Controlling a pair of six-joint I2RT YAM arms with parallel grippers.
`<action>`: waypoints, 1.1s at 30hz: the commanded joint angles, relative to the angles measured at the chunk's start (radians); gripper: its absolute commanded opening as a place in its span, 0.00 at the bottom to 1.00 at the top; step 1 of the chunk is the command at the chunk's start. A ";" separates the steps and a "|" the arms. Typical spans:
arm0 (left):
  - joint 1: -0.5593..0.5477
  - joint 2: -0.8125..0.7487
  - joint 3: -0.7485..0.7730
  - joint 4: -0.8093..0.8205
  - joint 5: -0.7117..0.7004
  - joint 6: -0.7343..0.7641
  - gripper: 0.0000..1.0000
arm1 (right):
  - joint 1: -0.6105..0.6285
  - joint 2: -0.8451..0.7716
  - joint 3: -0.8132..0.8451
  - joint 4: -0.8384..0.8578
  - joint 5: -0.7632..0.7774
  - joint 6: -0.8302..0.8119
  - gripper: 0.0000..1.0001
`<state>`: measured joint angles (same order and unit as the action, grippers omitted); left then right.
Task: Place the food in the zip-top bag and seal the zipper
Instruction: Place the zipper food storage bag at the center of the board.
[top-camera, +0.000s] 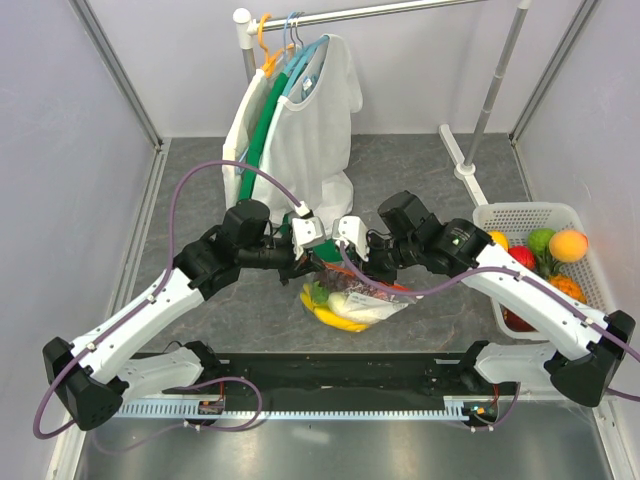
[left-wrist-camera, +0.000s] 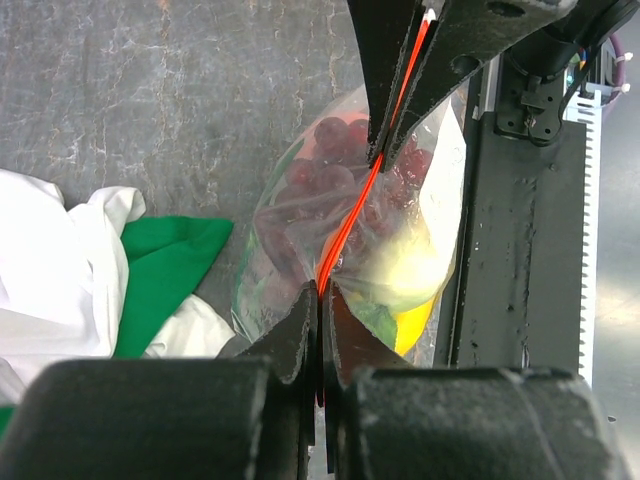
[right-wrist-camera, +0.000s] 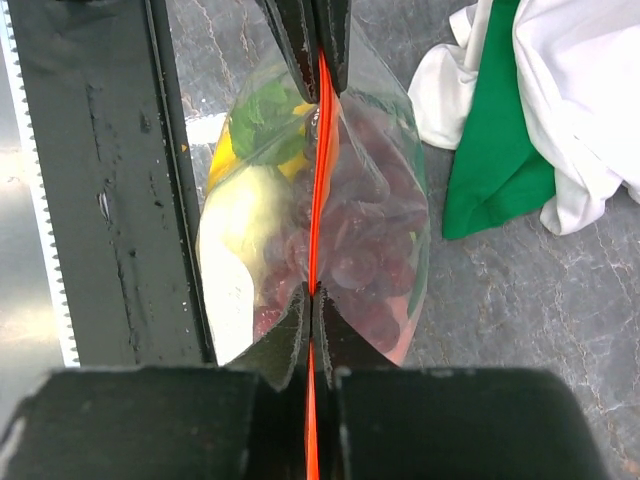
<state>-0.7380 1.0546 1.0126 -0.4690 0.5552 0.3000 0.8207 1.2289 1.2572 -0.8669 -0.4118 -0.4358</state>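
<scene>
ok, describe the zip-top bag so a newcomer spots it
Middle of the grey table, in front of the hanging shirts. The zip-top bag is pinched between the left gripper and right gripper. Unlike the white basket, it is clear, with a red-orange zipper.

Zip-top bag (top-camera: 372, 305): clear floppy plastic, filled, bulging on both sides of mouth. Mouth uppermost, over grey counter (top-camera: 250, 310); cannot tell whether bottom rests on it.
Zipper (left-wrist-camera: 345, 235): thin red-orange strip, slightly curved, shows as single line, lips together along visible run. Two nearby points clamped between jaws.
Food inside: dark red round pieces (right-wrist-camera: 365, 245), yellow bananas (top-camera: 338, 321) lowest, green leaves (right-wrist-camera: 258, 108), pale white piece (right-wrist-camera: 240, 225).
More fruit (top-camera: 553, 250): well apart at right, in white slatted basket (top-camera: 525, 209).
</scene>
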 joint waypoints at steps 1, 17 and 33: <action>-0.004 -0.008 0.053 0.093 0.032 -0.041 0.02 | 0.008 -0.016 -0.018 0.022 0.010 0.040 0.00; -0.003 -0.064 0.107 0.141 -0.097 -0.156 0.79 | -0.181 -0.155 0.056 0.022 0.039 0.509 0.00; -0.001 -0.107 0.144 0.130 -0.179 -0.134 1.00 | -0.446 -0.125 0.115 0.072 0.255 1.150 0.00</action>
<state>-0.7418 0.9798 1.1675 -0.3641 0.4072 0.1726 0.4129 1.0779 1.2610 -0.8928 -0.3004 0.4267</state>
